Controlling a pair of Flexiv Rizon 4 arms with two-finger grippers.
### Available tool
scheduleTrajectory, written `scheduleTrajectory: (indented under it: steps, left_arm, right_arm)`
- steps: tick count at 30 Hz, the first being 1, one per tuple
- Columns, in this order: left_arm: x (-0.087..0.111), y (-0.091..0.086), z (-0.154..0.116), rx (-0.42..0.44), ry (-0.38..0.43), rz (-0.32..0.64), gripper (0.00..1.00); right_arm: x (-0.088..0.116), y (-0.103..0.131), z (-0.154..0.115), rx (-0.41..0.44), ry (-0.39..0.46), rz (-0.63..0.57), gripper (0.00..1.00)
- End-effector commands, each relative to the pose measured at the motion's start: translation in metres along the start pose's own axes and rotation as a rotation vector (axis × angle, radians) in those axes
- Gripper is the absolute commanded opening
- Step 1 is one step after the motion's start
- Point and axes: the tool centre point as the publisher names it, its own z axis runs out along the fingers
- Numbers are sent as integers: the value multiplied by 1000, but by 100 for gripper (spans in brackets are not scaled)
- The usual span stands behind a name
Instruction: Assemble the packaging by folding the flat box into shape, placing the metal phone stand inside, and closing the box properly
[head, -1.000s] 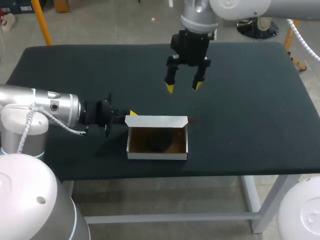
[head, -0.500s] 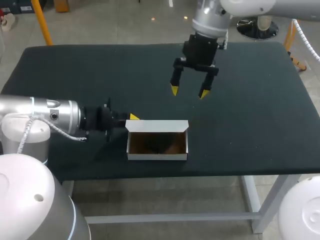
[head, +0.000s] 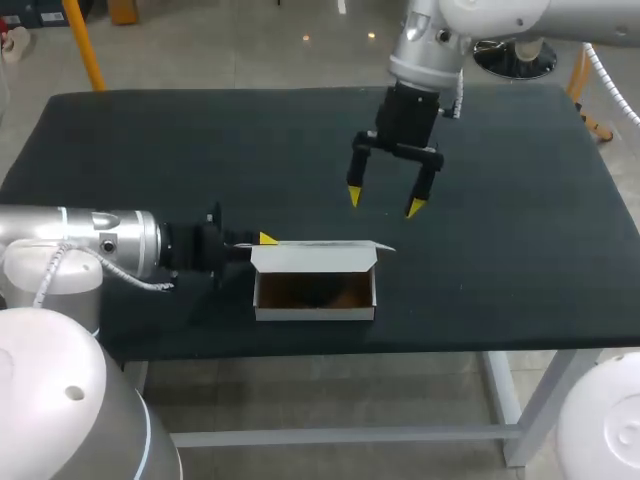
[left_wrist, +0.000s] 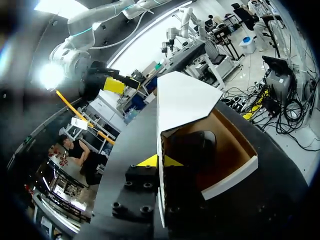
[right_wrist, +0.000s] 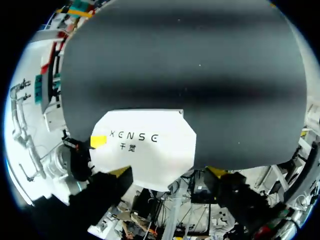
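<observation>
Both arms are smooth silver-white tubes with rounded joints. The left arm (head: 80, 240), at the frame's left edge, carries a pale coiled cable (head: 60, 262) and a thin teal ring, and the right arm (head: 430, 45), at the upper right, a ribbed white hose (head: 603, 75). The left gripper (head: 264, 239) and the right gripper (head: 384, 202) are black, with slim fingers tipped bright yellow.

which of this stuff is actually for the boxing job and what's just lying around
For the job: white box, lid, phone stand inside it, left arm, jaws on the lid, right arm, jaws open.
Lying about: the boxes and round black base on the floor, the cables and other lab clutter.
</observation>
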Motion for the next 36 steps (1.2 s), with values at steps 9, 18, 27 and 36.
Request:
scheduleTrajectory:
  steps: [9, 18, 27, 36]
  left_arm:
    - [15, -2, -2, 5, -37, 68, 0]
    - [20, -4, -3, 10, -56, 103, 0]
    - [25, -3, -2, 13, -66, 114, 0]
    - [30, -5, -1, 25, -77, 148, 0]
  right_arm:
    - [0, -2, 29, 49, -29, 0, 49]
    - [-5, -6, 53, 75, -23, -4, 49]
    - [-13, -8, 67, 69, 35, -43, 48]
    - [-10, -12, 69, 49, 29, -72, 47]
